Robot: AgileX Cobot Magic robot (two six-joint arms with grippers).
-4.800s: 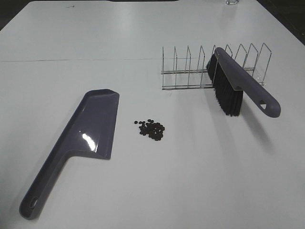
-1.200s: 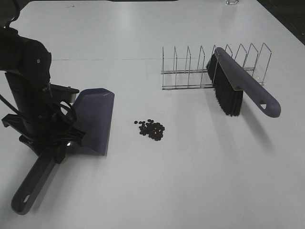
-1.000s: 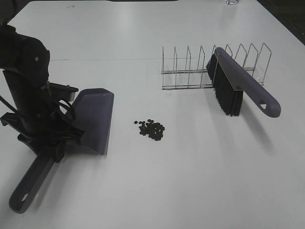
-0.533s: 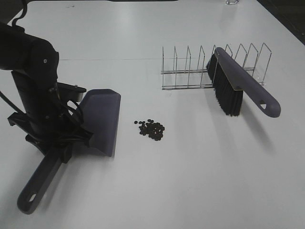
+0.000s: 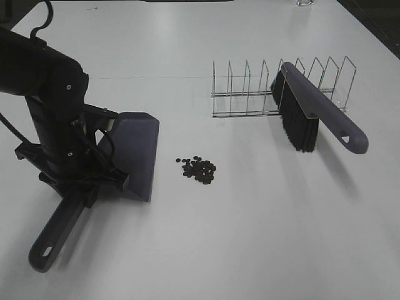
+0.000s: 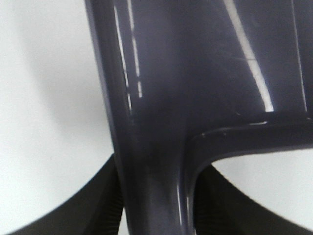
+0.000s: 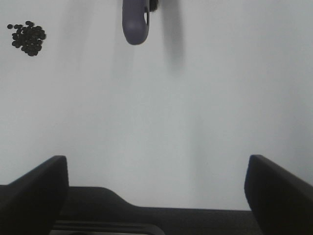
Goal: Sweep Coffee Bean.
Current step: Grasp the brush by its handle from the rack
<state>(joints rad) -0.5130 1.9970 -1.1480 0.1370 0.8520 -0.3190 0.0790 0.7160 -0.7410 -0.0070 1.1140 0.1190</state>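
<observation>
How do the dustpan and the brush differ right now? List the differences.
The left claw grips the dustpan by its handle; no claw touches the brush. The dustpan is left of the coffee beans; the brush leans on the wire rack to their right. The dustpan is a bare scoop; the brush has black bristles. Both are grey-purple with holed handles.

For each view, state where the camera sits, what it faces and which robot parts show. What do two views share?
Exterior high: mounted high, looking down on the table, dustpan, beans, brush, rack; left arm shows.
Left wrist: on that arm, close on the dustpan's handle; left gripper shut on it.
Right wrist: on the other arm, facing across the table; right gripper open.
Shared: exterior and right wrist both show beans and brush.
</observation>
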